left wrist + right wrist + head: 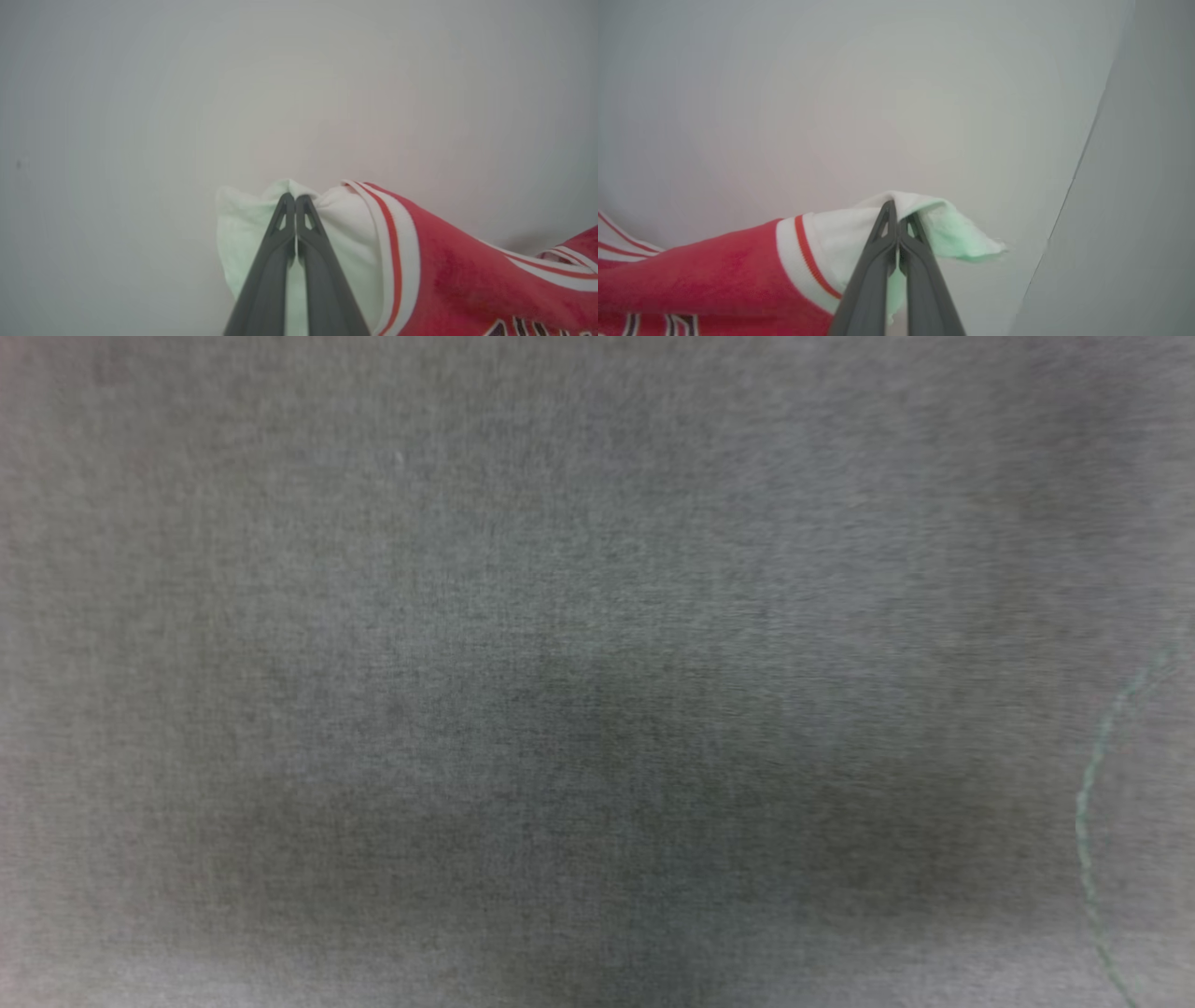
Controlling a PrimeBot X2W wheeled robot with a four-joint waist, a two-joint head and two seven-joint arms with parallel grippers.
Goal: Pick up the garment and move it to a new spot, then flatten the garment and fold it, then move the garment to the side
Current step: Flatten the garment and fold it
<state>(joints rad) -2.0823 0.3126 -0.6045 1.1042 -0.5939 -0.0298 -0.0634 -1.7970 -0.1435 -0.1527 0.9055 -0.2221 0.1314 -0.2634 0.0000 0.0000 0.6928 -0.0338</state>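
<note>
The left pincer (295,198) is pinched shut on the jersey (444,275). Its two dark fingers (271,270) meet at the tips, with a fold of white sleeve cloth bunched round them. Left of the fingers the white cloth has a faint green tinge and sticks out as a small flap. Right of them comes the red-and-white striped trim, then the red body, which runs off to the lower right. Black-and-white lettering (514,326) shows at the bottom edge, right of the fingers, cropped too much to read. More striped trim lies at the far right. Beyond the tips is a plain pale surface (233,93).

The right pincer (896,205) is likewise closed on the jersey (714,275), its fingers (873,275) pressed together on white sleeve cloth. Right of the fingers a green-tinged flap juts out. Left of them is a white band with a red stripe, then the red body, running off to the lower left. There a bit of lettering (668,324) meets the bottom edge. Beyond the tips is the same pale surface (831,93). Far to the right of the pincer a straight edge (1078,177) divides it from a slightly darker grey plane.

The head view gives a blurred grey, finely textured surface (467,616), darker toward the lower middle. A thin pale green line (1088,821) curves near its right side. I cannot tell what this surface is.
</note>
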